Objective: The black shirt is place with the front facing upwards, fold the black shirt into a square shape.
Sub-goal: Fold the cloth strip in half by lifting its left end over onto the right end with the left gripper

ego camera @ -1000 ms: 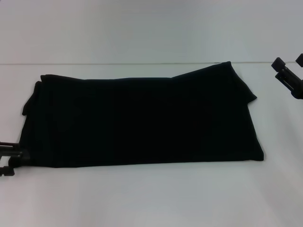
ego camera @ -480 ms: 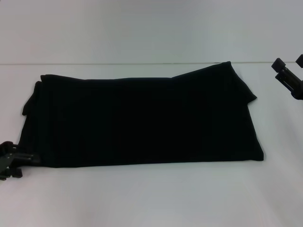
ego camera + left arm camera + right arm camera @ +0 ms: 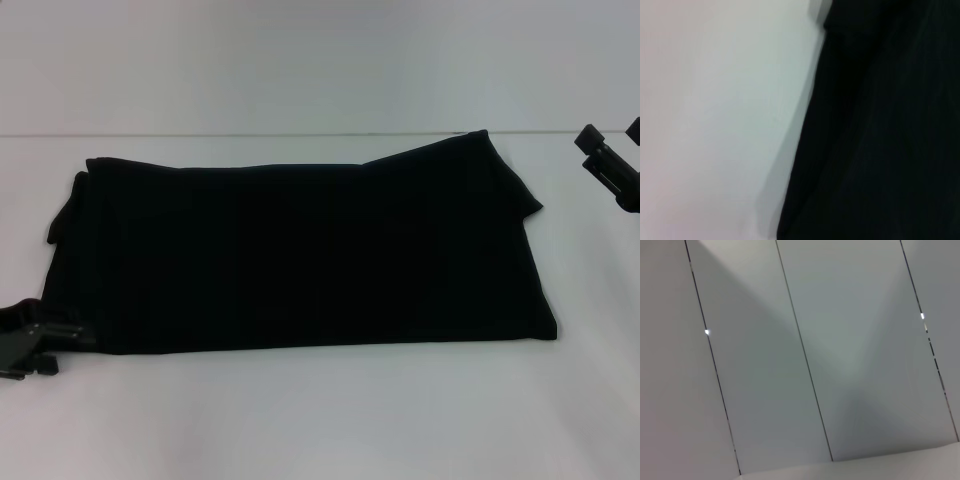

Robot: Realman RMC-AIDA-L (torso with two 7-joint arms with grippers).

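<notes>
The black shirt (image 3: 300, 255) lies flat on the white table (image 3: 320, 420), folded into a long band running left to right, with no print showing. One flap at its far right end sticks out at an angle. My left gripper (image 3: 85, 340) is low at the shirt's near left corner, right at the cloth edge. The left wrist view shows the shirt (image 3: 890, 125) edge against the table (image 3: 715, 125). My right gripper (image 3: 612, 135) hangs open and empty off the far right, clear of the cloth.
A grey panelled wall (image 3: 805, 365) with thin dark seams fills the right wrist view. The table's back edge (image 3: 250, 134) runs just behind the shirt. White table surface surrounds the shirt on all sides.
My left gripper has slid rightward along the table, up to the shirt's near left corner. The shirt and the right arm have stayed put.
</notes>
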